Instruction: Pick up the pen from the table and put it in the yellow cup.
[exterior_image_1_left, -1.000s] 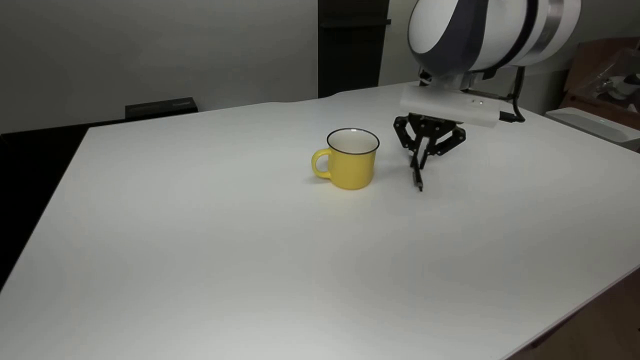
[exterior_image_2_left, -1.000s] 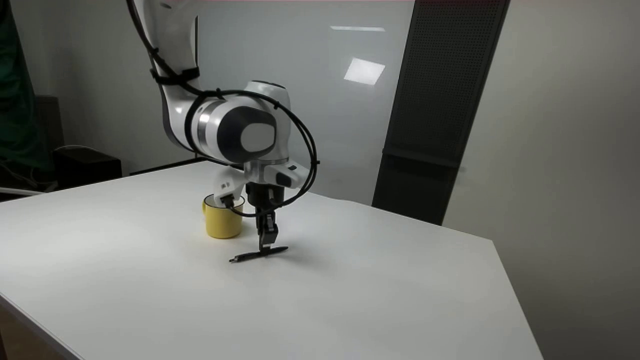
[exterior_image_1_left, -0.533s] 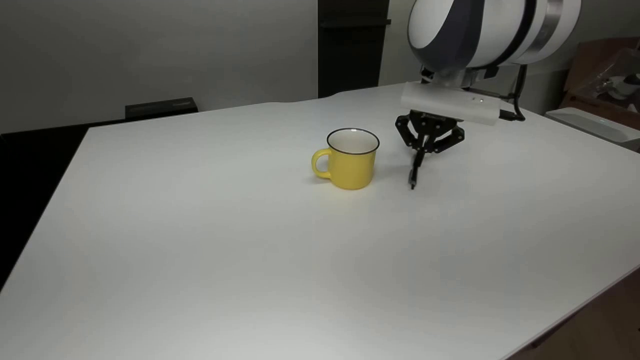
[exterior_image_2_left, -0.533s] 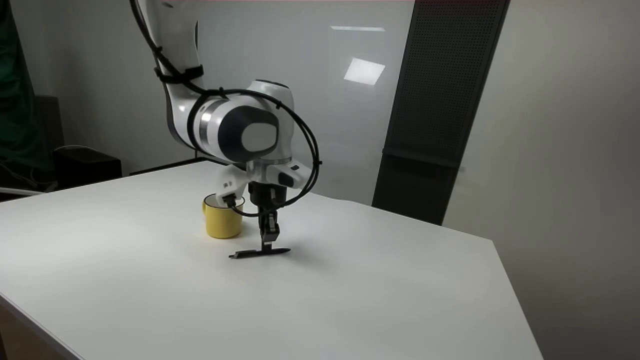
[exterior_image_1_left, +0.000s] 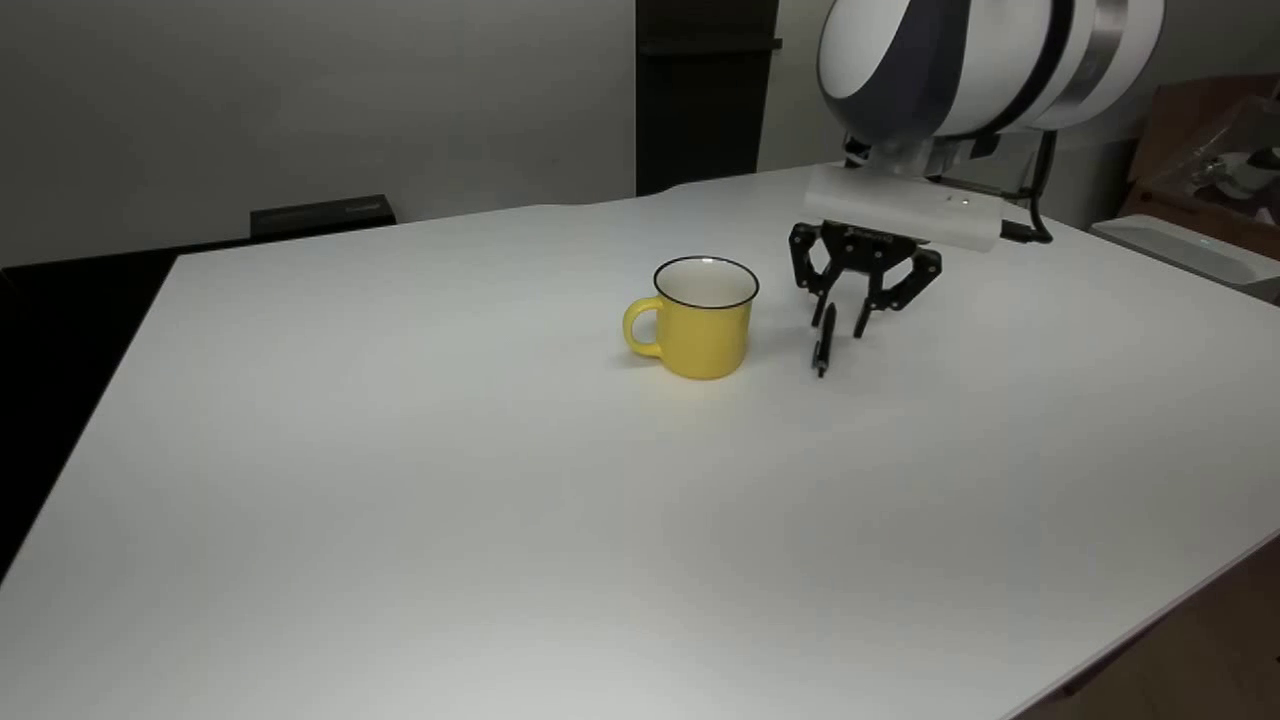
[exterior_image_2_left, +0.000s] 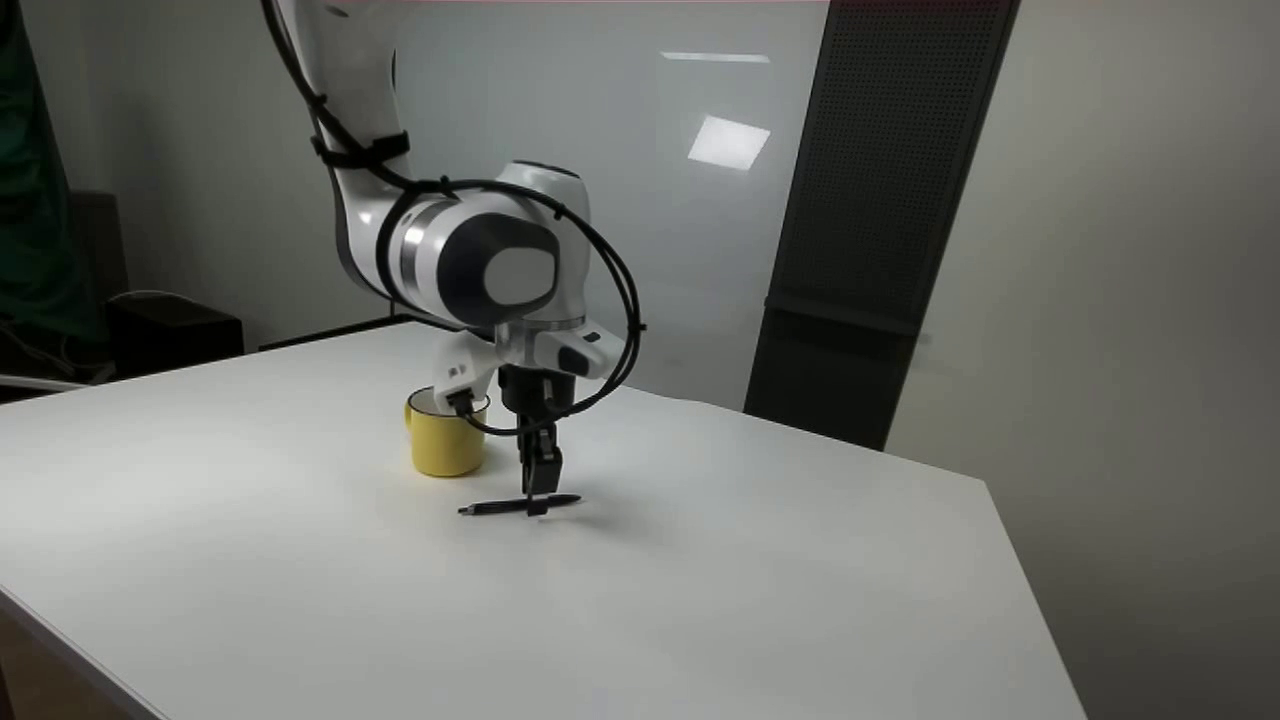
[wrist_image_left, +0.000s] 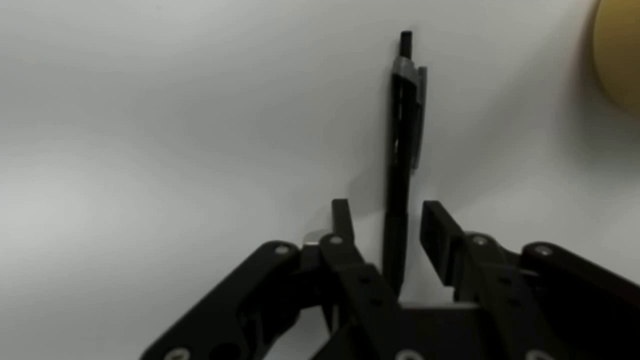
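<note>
In an exterior view, pen (exterior_image_1_left: 824, 342) lies right of cup (exterior_image_1_left: 705, 340), both on table (exterior_image_1_left: 500, 520). Wrist view: gripper (wrist_image_left: 385, 207) straddles pen; cup farther right.

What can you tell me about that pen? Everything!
The pen is slim and mostly black, apparently plastic, with a grey collar, a side clip and a button at one end; the other tapers. It lies on the table, beside but apart from the yellow cup. The open pincer straddles the pen, with gaps showing on both sides.

Pen (wrist_image_left: 401, 125): there was one
Yellow cup (exterior_image_1_left: 704, 340): there was one
Claw (exterior_image_1_left: 838, 328): there was one, with two fingers (wrist_image_left: 434, 232)
Tabletop (exterior_image_1_left: 560, 520): there was one
Arm (exterior_image_2_left: 458, 250): there was one
</note>
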